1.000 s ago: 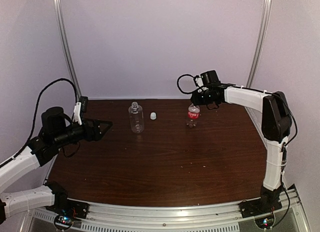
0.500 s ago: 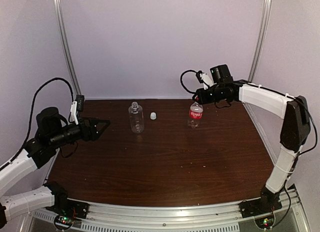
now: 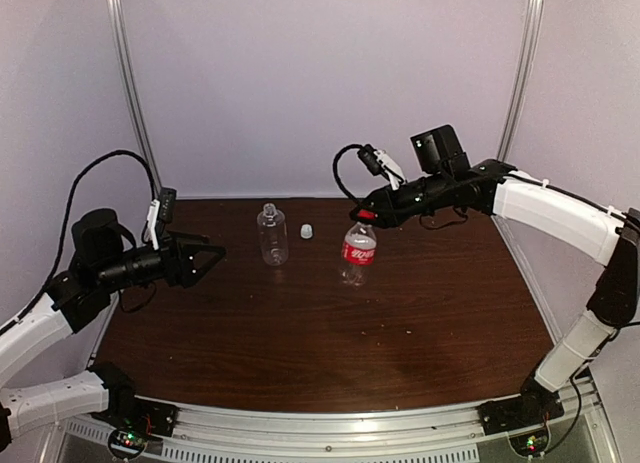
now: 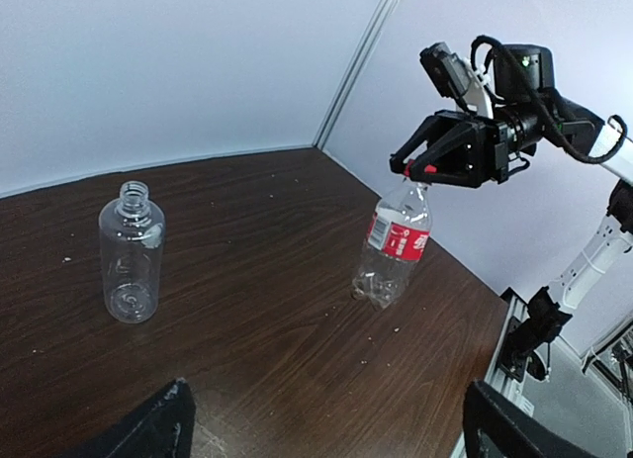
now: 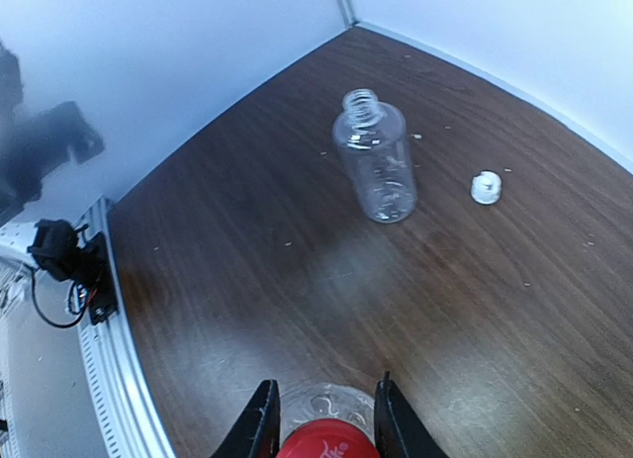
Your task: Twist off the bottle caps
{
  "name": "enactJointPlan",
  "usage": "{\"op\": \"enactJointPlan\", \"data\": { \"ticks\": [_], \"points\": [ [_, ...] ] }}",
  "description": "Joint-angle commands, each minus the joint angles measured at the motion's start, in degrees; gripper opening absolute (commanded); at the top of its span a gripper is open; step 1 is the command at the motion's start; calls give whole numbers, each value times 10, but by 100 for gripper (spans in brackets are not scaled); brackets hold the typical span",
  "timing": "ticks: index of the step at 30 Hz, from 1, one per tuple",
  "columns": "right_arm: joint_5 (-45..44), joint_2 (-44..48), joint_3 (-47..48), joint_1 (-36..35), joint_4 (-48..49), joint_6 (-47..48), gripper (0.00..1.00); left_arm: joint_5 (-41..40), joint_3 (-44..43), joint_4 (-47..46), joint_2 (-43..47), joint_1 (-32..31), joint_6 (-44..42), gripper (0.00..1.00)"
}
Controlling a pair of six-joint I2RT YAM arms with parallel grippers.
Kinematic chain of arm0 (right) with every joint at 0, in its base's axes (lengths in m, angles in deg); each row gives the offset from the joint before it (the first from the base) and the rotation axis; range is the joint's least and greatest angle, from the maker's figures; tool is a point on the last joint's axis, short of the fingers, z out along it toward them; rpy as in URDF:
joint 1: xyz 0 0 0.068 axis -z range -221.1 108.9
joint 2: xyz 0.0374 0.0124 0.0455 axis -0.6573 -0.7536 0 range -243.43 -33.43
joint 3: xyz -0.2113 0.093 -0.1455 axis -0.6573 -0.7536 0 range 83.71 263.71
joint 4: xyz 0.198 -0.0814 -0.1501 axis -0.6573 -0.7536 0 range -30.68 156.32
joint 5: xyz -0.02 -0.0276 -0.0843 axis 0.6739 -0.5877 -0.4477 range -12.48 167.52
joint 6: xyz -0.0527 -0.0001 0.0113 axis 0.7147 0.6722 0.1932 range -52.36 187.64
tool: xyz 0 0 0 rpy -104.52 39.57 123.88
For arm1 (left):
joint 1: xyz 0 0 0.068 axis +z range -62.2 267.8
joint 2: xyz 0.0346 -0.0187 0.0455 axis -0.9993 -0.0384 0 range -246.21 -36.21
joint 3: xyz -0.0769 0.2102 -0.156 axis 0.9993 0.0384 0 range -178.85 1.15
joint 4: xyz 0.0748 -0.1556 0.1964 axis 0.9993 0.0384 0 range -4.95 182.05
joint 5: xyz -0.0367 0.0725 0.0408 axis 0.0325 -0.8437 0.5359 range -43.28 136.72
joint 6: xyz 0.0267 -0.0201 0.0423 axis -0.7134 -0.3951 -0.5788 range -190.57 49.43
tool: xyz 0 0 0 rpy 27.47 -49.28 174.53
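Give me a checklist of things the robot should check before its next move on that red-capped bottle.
1. Grip: right fingers closed on the red cap: ok.
2. Posture: labelled bottle standing upright: not ok, it leans under the grip.
3. Support: its base resting on the table: cannot tell.
4. Helper: left fingers open, ready to steady it: ok, though they are well off to the side.
5. Other half done: plain bottle uncapped, white cap lying on the table beside it: ok.
6. Thread: red cap loosened: cannot tell.
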State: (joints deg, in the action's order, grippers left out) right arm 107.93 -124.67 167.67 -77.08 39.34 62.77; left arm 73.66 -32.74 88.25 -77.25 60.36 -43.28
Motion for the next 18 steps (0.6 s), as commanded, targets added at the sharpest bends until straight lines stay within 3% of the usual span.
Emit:
{"op": "enactJointPlan", "data": {
  "ticks": [1, 11, 18],
  "points": [
    [84, 17, 24, -30, -16, 7, 0, 26, -34, -8, -15, -25, -29, 95],
    [164, 7, 32, -65, 12, -5, 0, -25, -51, -61, -93, -145, -63, 91],
    [213, 2, 33, -70, 26, -15, 0, 24, -43, -122, -145, -167, -54, 91]
  ]
}}
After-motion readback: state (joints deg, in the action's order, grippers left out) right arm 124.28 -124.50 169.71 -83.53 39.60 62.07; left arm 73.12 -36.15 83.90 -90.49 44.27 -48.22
